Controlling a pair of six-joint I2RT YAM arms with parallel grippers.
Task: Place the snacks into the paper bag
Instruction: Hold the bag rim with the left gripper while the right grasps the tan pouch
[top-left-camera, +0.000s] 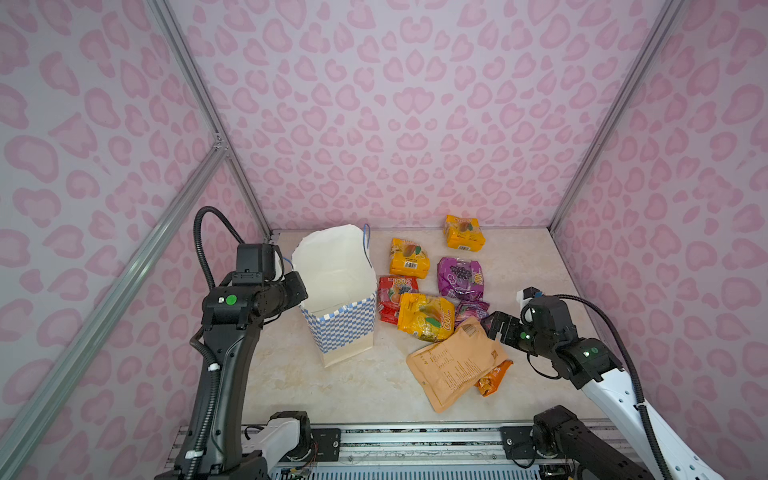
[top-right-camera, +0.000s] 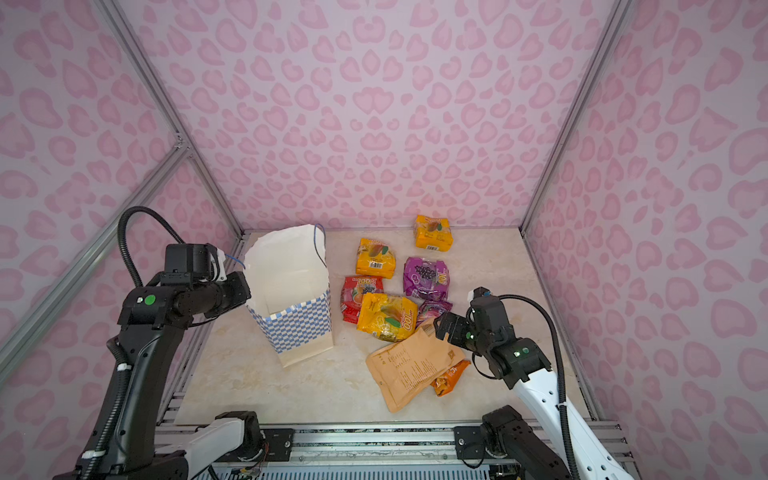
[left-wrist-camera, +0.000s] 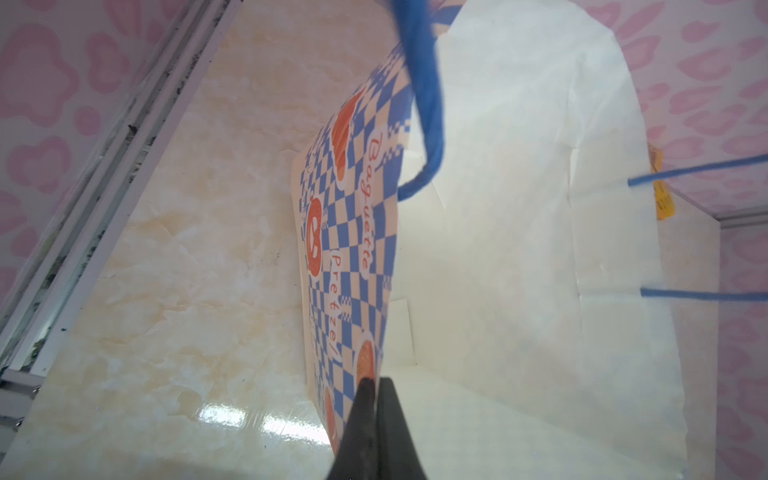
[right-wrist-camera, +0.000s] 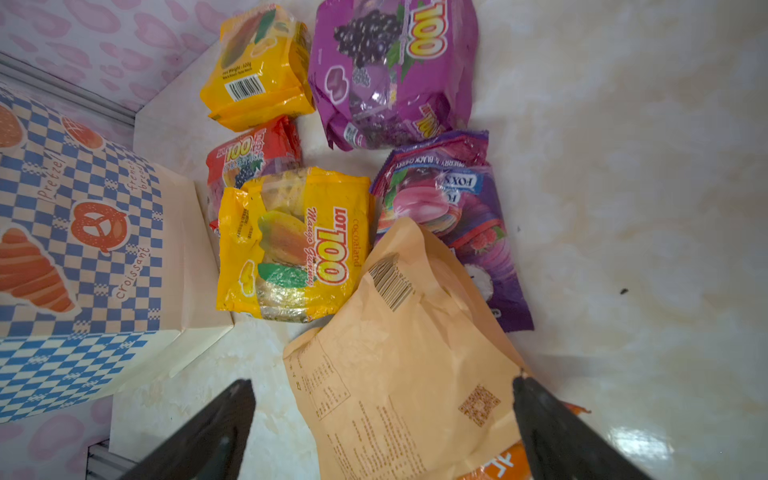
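Paper bag (top-left-camera: 340, 328) stands upright, left of centre on the table (top-left-camera: 332, 395), and your left gripper (left-wrist-camera: 374, 384) has its fingers closed on the checkered wall at the rim. Right of it your snacks (top-left-camera: 408, 257) lie outside the bag: a red pouch (top-left-camera: 390, 301), a yellow mango pouch (top-left-camera: 424, 316), a purple pouch (top-left-camera: 460, 277), then a tan kraft pouch (top-left-camera: 453, 365) overlapping an orange chips bag (top-left-camera: 494, 379). Your right gripper (right-wrist-camera: 382, 390), fingers spread wide, hovers above the kraft pouch's end.

Blue-checked cream paper bag (top-left-camera: 345, 328), tan pouch (top-left-camera: 451, 365), pink-spotted walls (top-left-camera: 415, 104), marbled beige table (top-left-camera: 353, 390)
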